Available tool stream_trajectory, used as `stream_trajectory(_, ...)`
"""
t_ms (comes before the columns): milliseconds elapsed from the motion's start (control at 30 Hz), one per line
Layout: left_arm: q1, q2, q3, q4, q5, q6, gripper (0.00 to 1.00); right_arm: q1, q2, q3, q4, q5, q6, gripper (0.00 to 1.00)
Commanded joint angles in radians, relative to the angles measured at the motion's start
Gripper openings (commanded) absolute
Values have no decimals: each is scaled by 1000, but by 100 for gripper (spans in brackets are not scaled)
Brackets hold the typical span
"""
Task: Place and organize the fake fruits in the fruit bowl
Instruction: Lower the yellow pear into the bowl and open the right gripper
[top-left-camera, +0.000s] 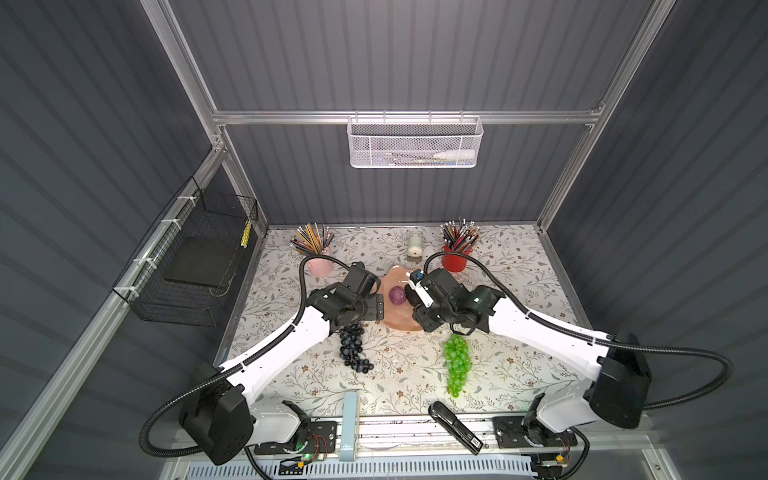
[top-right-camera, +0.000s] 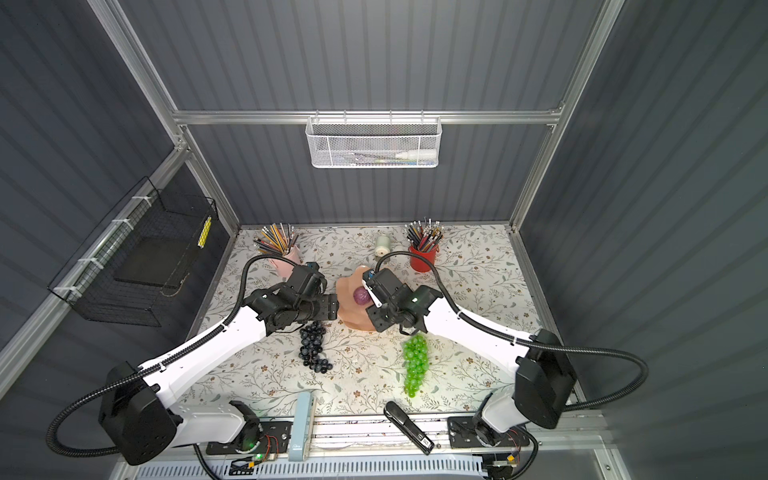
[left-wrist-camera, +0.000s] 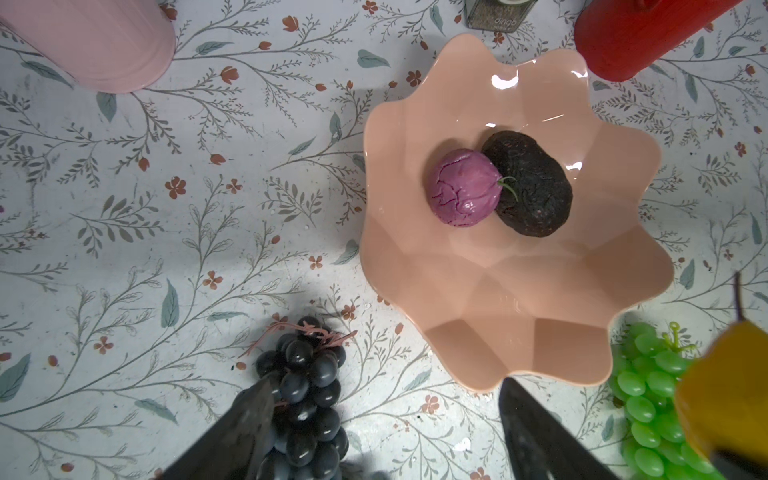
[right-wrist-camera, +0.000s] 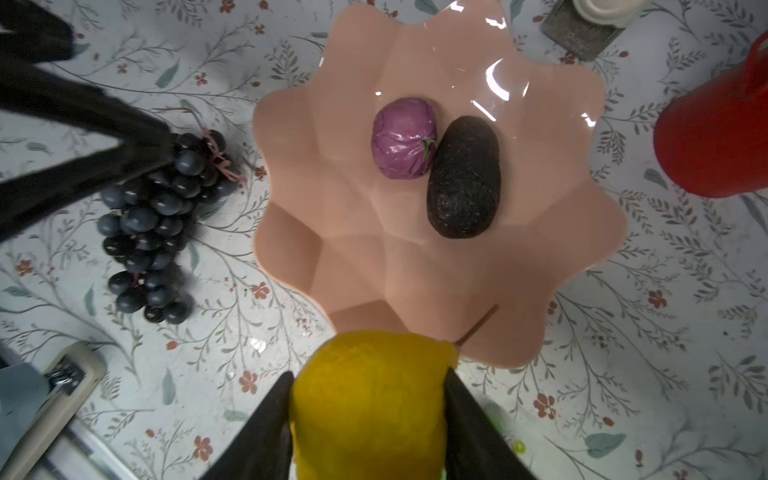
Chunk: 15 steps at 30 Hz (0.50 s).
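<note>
While the right pincer (right-wrist-camera: 368, 376) clamps the pear (right-wrist-camera: 365, 411) at the fruit bowl (right-wrist-camera: 415, 270) rim, the drop is not yet made.
Carry it over the bowl's bare side, clear of the purple fruit (right-wrist-camera: 404, 138) touching the avocado (right-wrist-camera: 463, 178) inside, lower, then release gently so nothing rolls. The left pincer (left-wrist-camera: 384, 386) gapes wide and empty above the dark grape bunch (left-wrist-camera: 307, 395) beside the bowl; the green grape bunch (left-wrist-camera: 648, 386) lies on the worktop at the bowl's other side.
</note>
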Motion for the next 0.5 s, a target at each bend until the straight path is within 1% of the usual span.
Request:
stream_trajectory(0, 2, -47, 14, -54, -43, -7, 88, -3, 75, 45, 60, 25, -73, 50)
stream_trajectory(100, 2, -61, 12, -59, -49, -8, 88, -4, 154, 83, 88, 16, -94, 50)
stream_trajectory(200, 2, -68, 10, -70, -52, -18, 88, -5, 224, 111, 101, 32, -113, 50)
stream_trajectory(467, 2, -77, 8, -73, -56, -22, 88, -7, 344, 154, 136, 79, -151, 51)
